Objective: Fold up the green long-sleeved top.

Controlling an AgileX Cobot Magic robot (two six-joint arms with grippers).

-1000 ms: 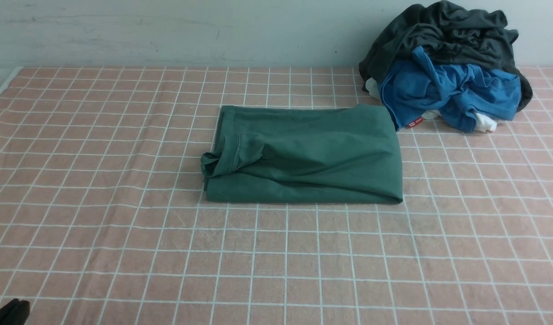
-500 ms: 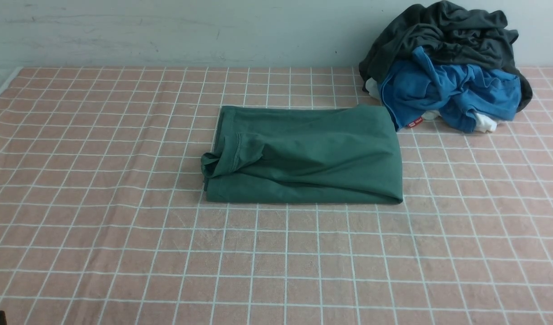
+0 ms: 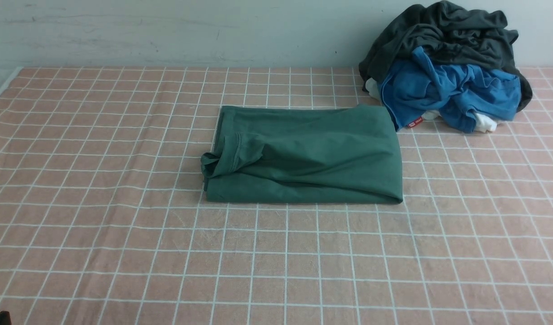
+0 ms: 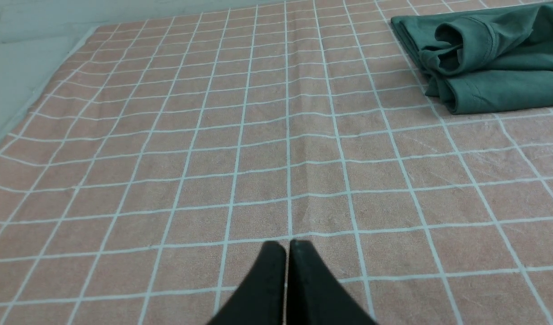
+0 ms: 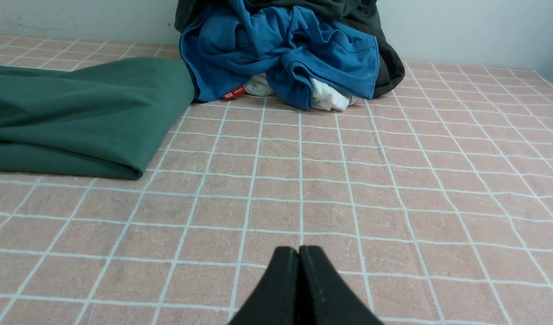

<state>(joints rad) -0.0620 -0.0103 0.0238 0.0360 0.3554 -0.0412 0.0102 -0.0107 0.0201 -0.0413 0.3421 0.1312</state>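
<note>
Green top: the green long-sleeved top (image 3: 303,155) is lying folded into a neat block in the middle of the pink checked cloth (image 3: 123,234), with one cuff poking out on its left side.
Change: the left gripper (image 4: 287,253) is slipping out of the front view's corner; a second ago more of it was showing.
Grippers: the left gripper and right gripper (image 5: 299,257) are both pinched shut, holding nothing, well apart from the top.
Meaning: the folding is looking done.
Pile: the blue garment (image 3: 448,92) and dark grey garment (image 3: 443,31) are sitting just beside the top's far right corner.
</note>
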